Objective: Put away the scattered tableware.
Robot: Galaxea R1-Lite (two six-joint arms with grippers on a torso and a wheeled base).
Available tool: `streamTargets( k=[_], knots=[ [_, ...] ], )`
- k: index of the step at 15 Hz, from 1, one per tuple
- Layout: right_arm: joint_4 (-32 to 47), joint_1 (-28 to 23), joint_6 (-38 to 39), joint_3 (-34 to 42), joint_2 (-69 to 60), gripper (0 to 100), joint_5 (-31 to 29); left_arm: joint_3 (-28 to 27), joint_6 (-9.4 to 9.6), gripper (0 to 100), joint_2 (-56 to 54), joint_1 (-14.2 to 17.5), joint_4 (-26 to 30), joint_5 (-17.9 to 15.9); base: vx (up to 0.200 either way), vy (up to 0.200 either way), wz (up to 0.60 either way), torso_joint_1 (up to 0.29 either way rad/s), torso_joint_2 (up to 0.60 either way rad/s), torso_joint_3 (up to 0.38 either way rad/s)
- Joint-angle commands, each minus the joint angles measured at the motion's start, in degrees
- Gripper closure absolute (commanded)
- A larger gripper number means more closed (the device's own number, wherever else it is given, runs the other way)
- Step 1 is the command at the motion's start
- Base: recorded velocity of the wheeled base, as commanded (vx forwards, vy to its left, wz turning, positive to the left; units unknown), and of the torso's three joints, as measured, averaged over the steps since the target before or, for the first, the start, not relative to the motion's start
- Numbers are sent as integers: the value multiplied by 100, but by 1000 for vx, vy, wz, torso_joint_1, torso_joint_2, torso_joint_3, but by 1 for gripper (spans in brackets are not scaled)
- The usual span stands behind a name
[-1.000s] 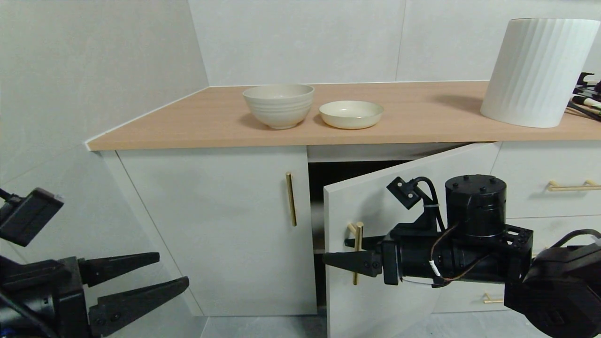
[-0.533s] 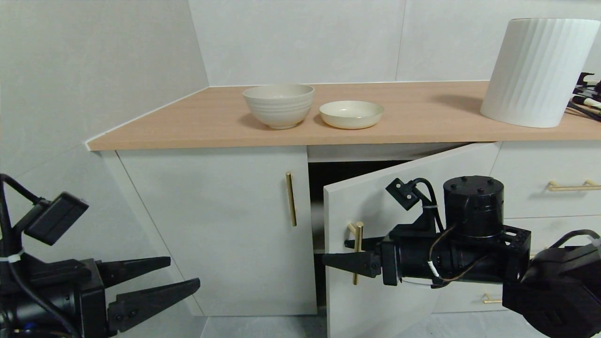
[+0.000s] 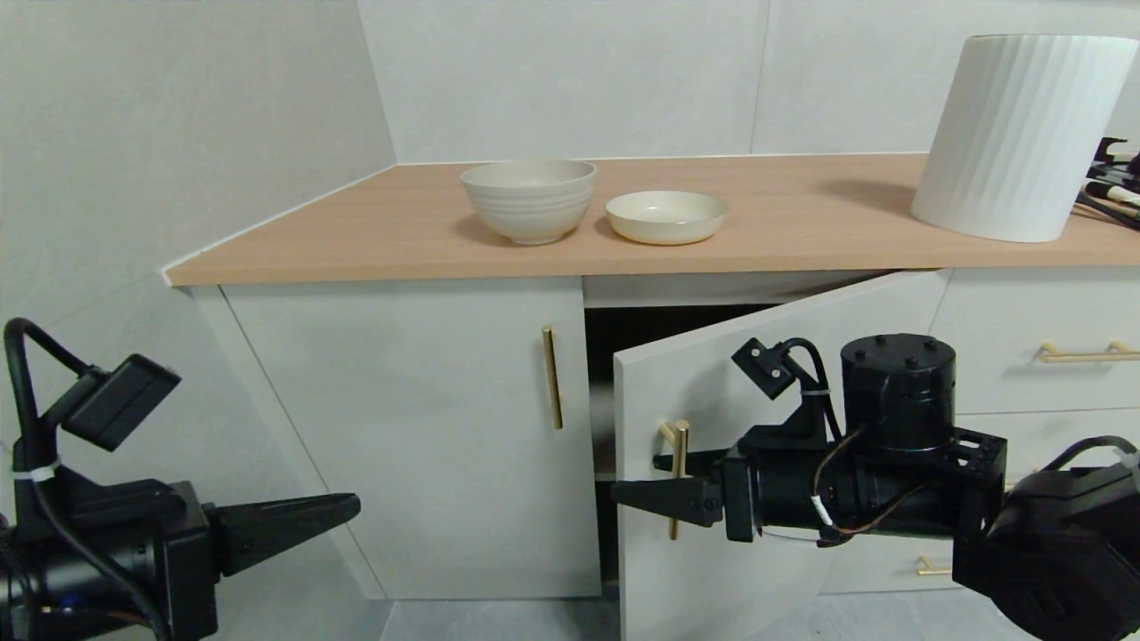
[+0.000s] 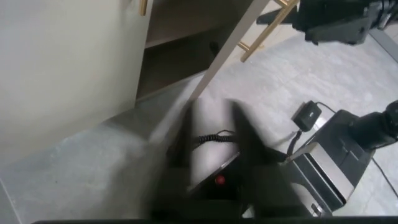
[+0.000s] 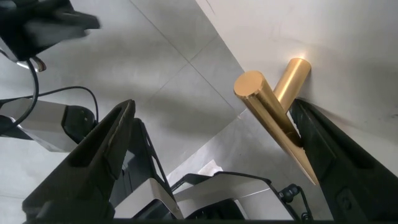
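Note:
A ribbed pale bowl (image 3: pixel 528 200) and a shallow cream dish (image 3: pixel 666 216) stand side by side on the wooden counter (image 3: pixel 356 240). Below them the right cabinet door (image 3: pixel 712 374) is ajar, showing a dark interior. My right gripper (image 3: pixel 639 477) is open at that door's brass handle (image 3: pixel 679 476), one finger on each side of the bar. In the right wrist view the handle (image 5: pixel 273 106) lies against one finger (image 5: pixel 329 155) of the right gripper (image 5: pixel 211 109). My left gripper (image 3: pixel 347 507) hovers low beside the shut left door (image 3: pixel 401 427), nearly shut and holding nothing; the left wrist view shows the left gripper (image 4: pixel 211 115) blurred.
A tall white ribbed container (image 3: pixel 1024 133) stands at the counter's right, with dark utensils (image 3: pixel 1113 191) behind it. The left door has a brass handle (image 3: pixel 552 378). Drawers with a brass pull (image 3: pixel 1087 353) lie to the right. A tiled wall (image 3: pixel 134 178) closes the left side.
My left gripper has nearly closed, so the two fingers now line up in the head view. The right arm and door have barely moved.

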Motion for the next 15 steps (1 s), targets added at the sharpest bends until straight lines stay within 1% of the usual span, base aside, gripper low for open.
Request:
streamTargets(
  k=[1, 2, 3, 4, 5, 6, 7, 8, 10, 11, 12, 14, 15],
  knots=[
    [0, 2, -2, 1, 2, 0, 1, -40, 23, 100, 381, -2, -68, -1, 0, 0, 0, 0, 0, 0],
    [0, 2, -2, 10, 2, 0, 1, -40, 5, 100, 495, -72, -138, 16, 0, 0, 0, 0, 0, 0],
    [0, 2, -2, 10, -15, 0, -8, -75, -74, 100, 478, -310, -138, 34, 0, 0, 0, 0, 0, 0],
    [0, 2, -2, 1, -24, 0, -43, -215, -285, 100, 522, -529, -120, 43, 0, 0, 0, 0, 0, 0],
    [0, 2, -2, 1, -68, 0, -78, -488, -663, 100, 741, -714, -129, 43, 0, 0, 0, 0, 0, 0],
    [0, 2, 7, 18, -138, 0, -105, -866, -909, 100, 1049, -881, -138, 34, 0, 0, 0, 0, 0, 0],
    [0, 2, -2, 98, -209, 0, -105, -1173, -953, 100, 1374, -969, -138, 16, 0, 0, 0, 0, 0, 0],
    [0, 2, -2, 115, -253, 0, -105, -1472, -935, 100, 1752, -977, -155, 25, 0, 0, 0, 0, 0, 0],
    [0, 2, -2, 124, -244, 0, -105, -1859, -935, 100, 2253, -1013, -164, -1, 0, 0, 0, 0, 0, 0],
    [0, 2, -2, 133, -235, 0, -105, -1877, -891, 100, 2358, -1057, -217, -1, 0, 0, 0, 0, 0, 0],
    [-9, 2, -2, 142, -226, 0, -105, -1824, -847, 100, 2499, -1109, -402, -1, 0, 0, 0, 0, 0, 0],
    [0, 2, -2, 150, -253, 0, -105, -1490, -838, 100, 2772, -1144, -964, -1, 0, 0, 0, 0, 0, 0],
    [0, 2, -2, 150, -253, 0, -105, -1226, -830, 100, 3044, -1373, -1535, 113, 0, 0, 0, 0, 0, 0]
  ],
)
